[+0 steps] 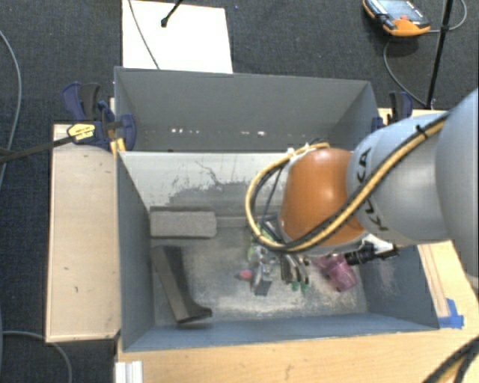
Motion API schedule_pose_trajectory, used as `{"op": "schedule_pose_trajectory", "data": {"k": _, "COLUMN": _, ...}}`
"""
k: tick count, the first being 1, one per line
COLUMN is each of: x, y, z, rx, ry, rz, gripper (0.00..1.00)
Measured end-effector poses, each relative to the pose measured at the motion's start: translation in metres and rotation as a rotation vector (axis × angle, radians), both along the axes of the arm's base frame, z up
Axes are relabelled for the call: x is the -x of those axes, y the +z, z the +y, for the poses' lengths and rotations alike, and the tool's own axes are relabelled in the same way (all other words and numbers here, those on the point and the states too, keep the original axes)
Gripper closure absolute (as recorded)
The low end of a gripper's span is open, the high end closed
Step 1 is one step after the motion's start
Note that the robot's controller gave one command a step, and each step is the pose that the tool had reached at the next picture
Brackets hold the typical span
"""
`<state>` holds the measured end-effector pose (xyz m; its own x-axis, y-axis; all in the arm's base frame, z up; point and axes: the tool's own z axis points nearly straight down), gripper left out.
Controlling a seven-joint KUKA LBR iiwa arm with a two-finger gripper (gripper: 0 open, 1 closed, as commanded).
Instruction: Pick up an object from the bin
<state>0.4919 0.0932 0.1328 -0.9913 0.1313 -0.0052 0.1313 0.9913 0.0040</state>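
Hand point(274, 275) low over bin floor point(217, 280) beside purple object point(341, 274); its grip cannot be told

Setting: robotics lab. An industrial arm point(438, 187) carrying looped cables point(255, 196) is hanging over a grey metal bin point(239, 105). Dark carpet point(45, 45) is showing around it, and an orange handheld device point(397, 16) is lying there.

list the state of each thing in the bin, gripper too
grey foam block: lying flat, back left
dark bent bar: lying on the bin floor, front left
purple object: on the floor, partly hidden under the arm
small pink thing: on the floor beside the gripper
gripper: low over the floor, mid-bin
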Motion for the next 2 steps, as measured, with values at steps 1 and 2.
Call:
{"op": "schedule_pose_trajectory", "data": {"k": 1, "x": 0.000, "y": 0.012, "z": 0.000, "rx": 0.000, "ry": 0.000, "rz": 0.002, "gripper": 1.00}}
{"op": "schedule_pose_trajectory", "data": {"k": 2, "x": 0.000, "y": 0.027, "z": 0.000, "rx": 0.000, "ry": -0.001, "rz": 0.001, "gripper": 1.00}}
